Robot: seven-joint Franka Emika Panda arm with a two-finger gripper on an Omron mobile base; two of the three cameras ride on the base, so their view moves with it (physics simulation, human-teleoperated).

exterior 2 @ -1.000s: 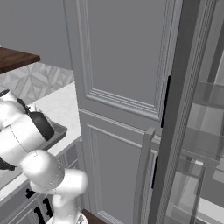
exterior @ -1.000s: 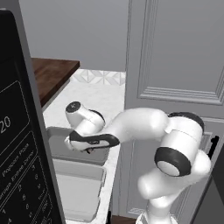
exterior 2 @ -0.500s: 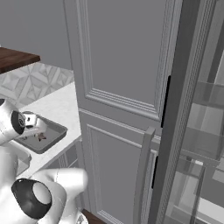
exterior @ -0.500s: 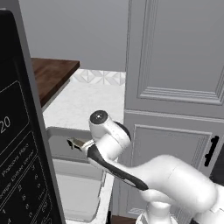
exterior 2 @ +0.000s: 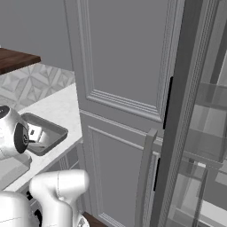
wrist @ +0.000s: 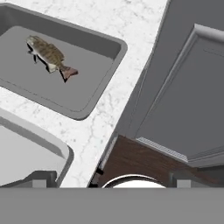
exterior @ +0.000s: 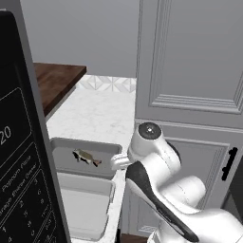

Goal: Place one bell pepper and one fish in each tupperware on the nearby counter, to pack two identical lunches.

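Tan fish [wrist: 49, 56] lies in tupperware [wrist: 94, 98], beyond parted fingers [wrist: 42, 178].

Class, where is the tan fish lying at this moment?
The tan fish lies flat inside the farther tupperware on the white marble counter; in the left base view it sits left of the arm, with the second tupperware just in front.

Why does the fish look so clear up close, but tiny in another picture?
Hand view: sharp, evenly lit, the fish throws only a faint shadow in its tupperware. Left base view: farther off, so the fish looks small and soft.
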